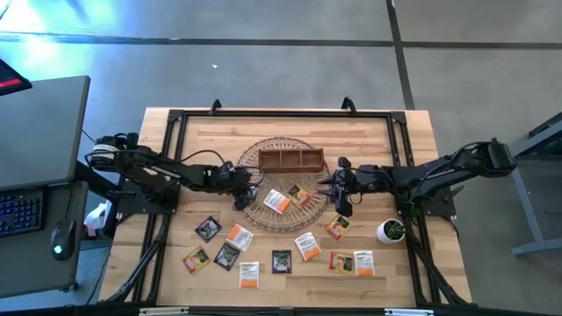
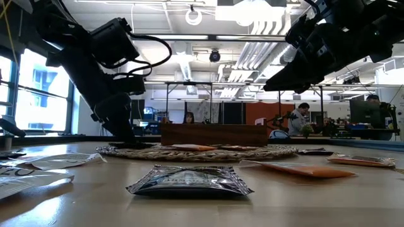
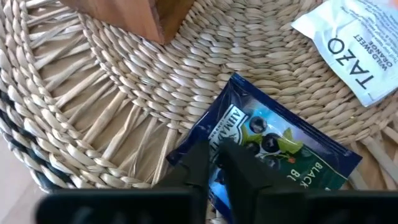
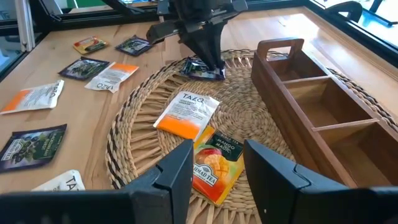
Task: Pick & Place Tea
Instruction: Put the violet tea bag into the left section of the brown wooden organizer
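While the left gripper [image 1: 241,182] sits low at the left edge of the wicker basket [image 1: 256,151], its fingers [image 3: 239,167] are pressed together on a blue-black sachet [image 3: 267,146], pinching one end of it against the weave.

Item, left of table: loose tea sachets [image 1: 226,254] lying flat on the bare wood, black, orange and white ones mixed, in a band along the near side running rightward.

Item, centre: wooden compartment tray [image 1: 291,160] resting on the basket's far half; its compartments look empty. Two more sachets lie on the weave beside it, a white-and-orange one [image 4: 186,114] and a mango-printed one [image 4: 214,163].

Item, right: right gripper [image 1: 338,189] hovering over the basket's right rim, fingers spread, holding nothing. Small potted plant [image 1: 391,231] farther right.

Handling note: the sachets appear light, thin and floppy, likely slick-faced; a hold across an edge or corner seems best, since a flat-lying one offers little to bite.
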Available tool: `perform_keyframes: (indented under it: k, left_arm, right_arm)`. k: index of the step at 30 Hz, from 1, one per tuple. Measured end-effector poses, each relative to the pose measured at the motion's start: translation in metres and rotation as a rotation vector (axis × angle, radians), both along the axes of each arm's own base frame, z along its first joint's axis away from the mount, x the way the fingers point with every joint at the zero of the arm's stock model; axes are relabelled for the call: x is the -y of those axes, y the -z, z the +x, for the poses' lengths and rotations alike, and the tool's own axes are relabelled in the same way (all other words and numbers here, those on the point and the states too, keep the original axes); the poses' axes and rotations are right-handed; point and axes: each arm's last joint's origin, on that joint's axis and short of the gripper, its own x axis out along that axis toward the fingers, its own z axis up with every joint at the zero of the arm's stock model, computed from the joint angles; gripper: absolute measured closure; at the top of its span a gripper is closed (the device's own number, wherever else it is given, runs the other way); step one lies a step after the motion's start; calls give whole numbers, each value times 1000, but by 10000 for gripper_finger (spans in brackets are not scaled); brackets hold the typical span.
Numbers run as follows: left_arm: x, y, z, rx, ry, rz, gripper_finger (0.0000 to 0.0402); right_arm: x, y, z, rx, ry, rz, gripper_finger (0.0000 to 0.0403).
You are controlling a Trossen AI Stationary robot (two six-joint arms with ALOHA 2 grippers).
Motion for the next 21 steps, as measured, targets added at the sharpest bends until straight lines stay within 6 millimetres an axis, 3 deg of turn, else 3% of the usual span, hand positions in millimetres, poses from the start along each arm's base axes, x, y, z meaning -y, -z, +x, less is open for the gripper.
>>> perform_keyframes:
  k: [8, 21]
  left_arm:
    - [0, -3, 4, 23, -29, -27, 398]
    - [1, -31, 33, 106, 47, -15, 401]
  right_arm:
    - [0, 0, 0, 0, 0, 0, 265]
    - [0, 0, 0, 0, 0, 0, 265]
